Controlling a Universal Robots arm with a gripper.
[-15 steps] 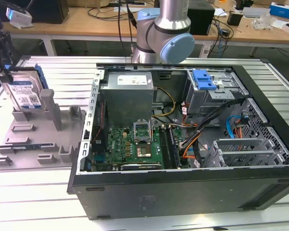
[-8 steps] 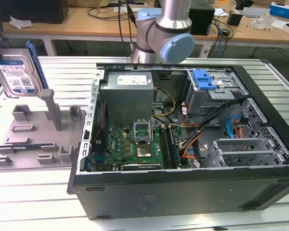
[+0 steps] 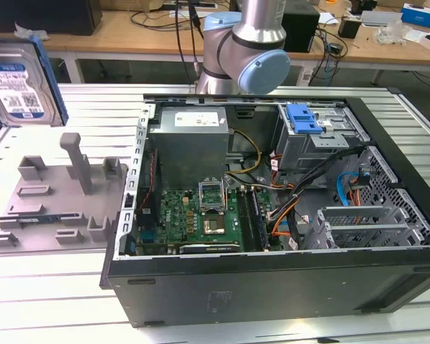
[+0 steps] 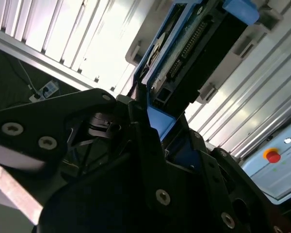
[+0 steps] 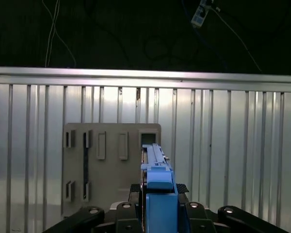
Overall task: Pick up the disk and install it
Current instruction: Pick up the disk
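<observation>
Glossy metal disk (image 3: 14, 79), blue plastic rails (image 5: 160, 208)

Bright light glares off my tabletop (image 3: 50, 287), washing it nearly white in the exterior view. In the second wrist view my pincer (image 4: 162, 128) is shadowed; the disk (image 4: 194, 43) it clamps catches light.

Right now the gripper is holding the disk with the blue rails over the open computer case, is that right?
Not quite. The gripper does hold the disk with the blue rails, but not over the open computer case. The exterior view shows it at that view's left, outside the case, near the grey holder plate.
</observation>
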